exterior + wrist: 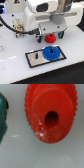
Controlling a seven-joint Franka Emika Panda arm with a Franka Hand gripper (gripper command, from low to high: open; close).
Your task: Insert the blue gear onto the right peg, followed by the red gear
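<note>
White tabletop (15, 70) bears a black-bordered plate (31, 61) under the blue gear (49, 52).

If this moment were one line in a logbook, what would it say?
blue gear: on plate | red gear: on table, under gripper | gripper state: unclear

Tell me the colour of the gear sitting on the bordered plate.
Bright blue: the blue gear on the plate, clearest in the exterior view.

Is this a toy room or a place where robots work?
Probably a robot test bench, not a toy room. A white robot arm hangs over a plain white table, with a blue gear on a peg plate and a red gear.
</note>
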